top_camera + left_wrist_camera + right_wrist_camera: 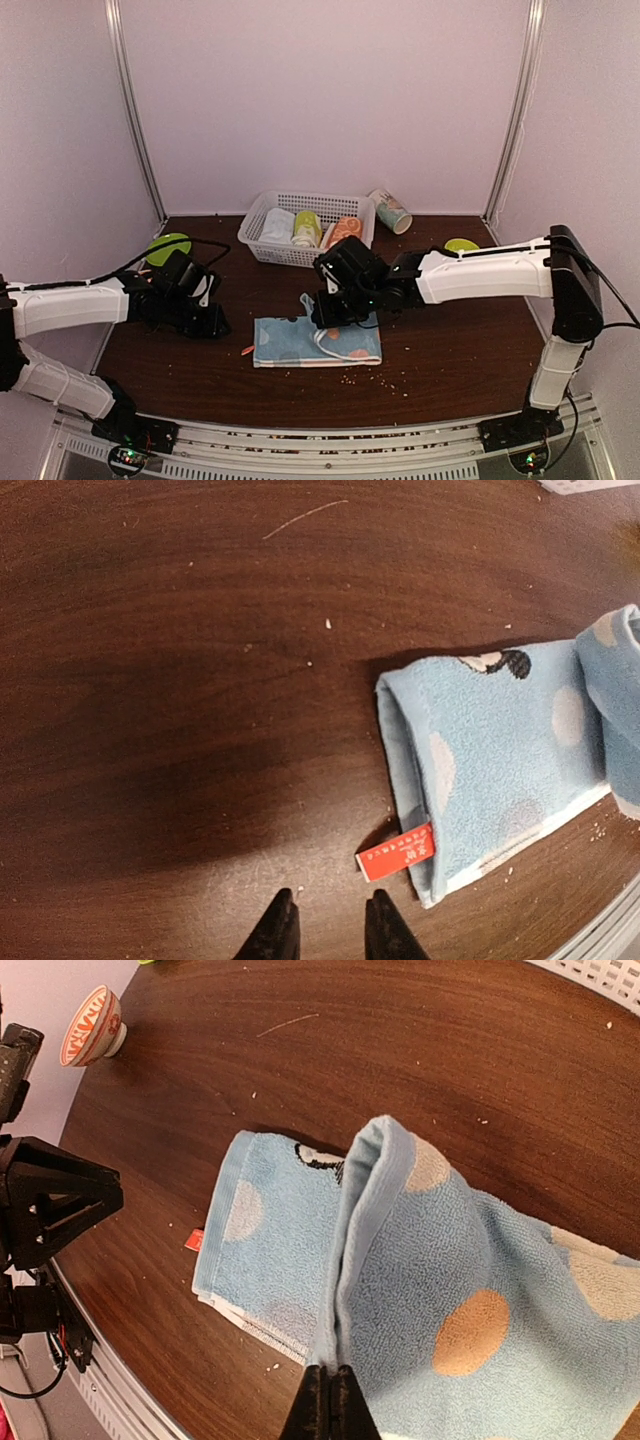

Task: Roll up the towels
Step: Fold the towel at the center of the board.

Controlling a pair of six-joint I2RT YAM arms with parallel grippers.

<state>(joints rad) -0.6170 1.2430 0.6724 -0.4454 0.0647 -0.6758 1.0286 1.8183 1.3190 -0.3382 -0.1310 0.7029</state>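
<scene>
- The blue towel (300,345), spotted orange and white, lies folded on the counter (450,350), near its front edge and about midway between the two arms.
- Its right part is lifted into a standing fold; the left part lies flat.
- The right gripper (328,1402) is over the towel's right half, its fingers pressed together on the hem of that raised fold, so the cloth rises straight from the fingertips.
- A red tag (397,852) sticks out from the towel's left end, at the near corner.
- The left gripper (325,932) hovers just left of that end, close to the tag. It is not touching the cloth. Its fingers stand a little apart, with bare counter showing between them and nothing held.
- Behind the towel, against the back wall, is a white basket (262,215). The peach towel (346,230) lies in it at the right end, beside other rolled cloths.
- A cup (390,211) lies tipped over just right of the basket.
</scene>
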